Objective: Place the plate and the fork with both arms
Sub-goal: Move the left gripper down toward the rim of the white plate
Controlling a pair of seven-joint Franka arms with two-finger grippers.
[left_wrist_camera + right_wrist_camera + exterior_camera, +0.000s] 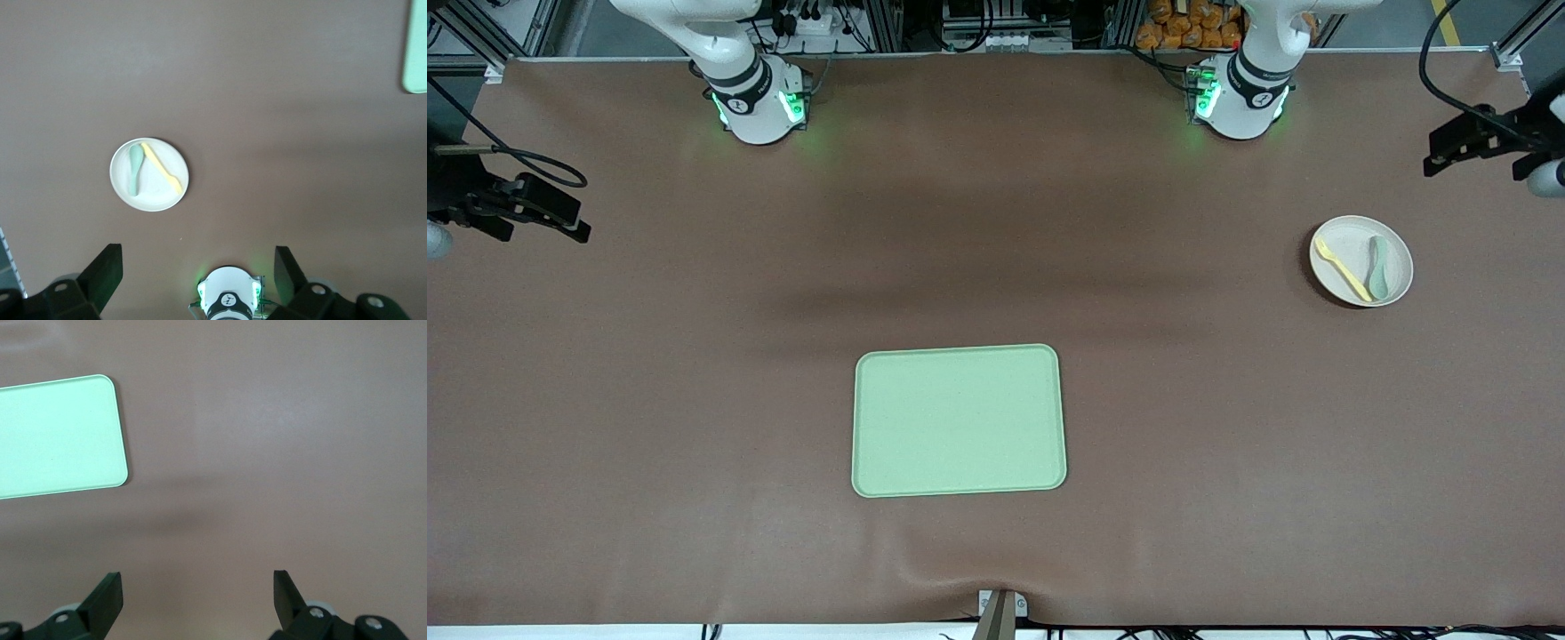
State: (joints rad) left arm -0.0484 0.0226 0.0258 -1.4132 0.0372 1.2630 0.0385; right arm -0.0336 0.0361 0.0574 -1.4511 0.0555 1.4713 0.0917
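Note:
The pale beige plate (1392,276) lies on the brown table toward the left arm's end. The yellow fork (1343,268) lies in it beside a grey-green spoon (1377,267). The left wrist view shows the plate (155,193), the fork (162,169) and the spoon (135,169) from high above. My left gripper (197,257) is open and empty, high over the table near its own base (228,300). My right gripper (196,580) is open and empty, high over bare table beside the tray. Both grippers show in the front view.
A light-green rectangular tray (959,420) lies at the table's middle, nearer the front camera than the plate; it shows in the right wrist view (60,437) and at the edge of the left wrist view (416,47). My black grippers hang over both table ends.

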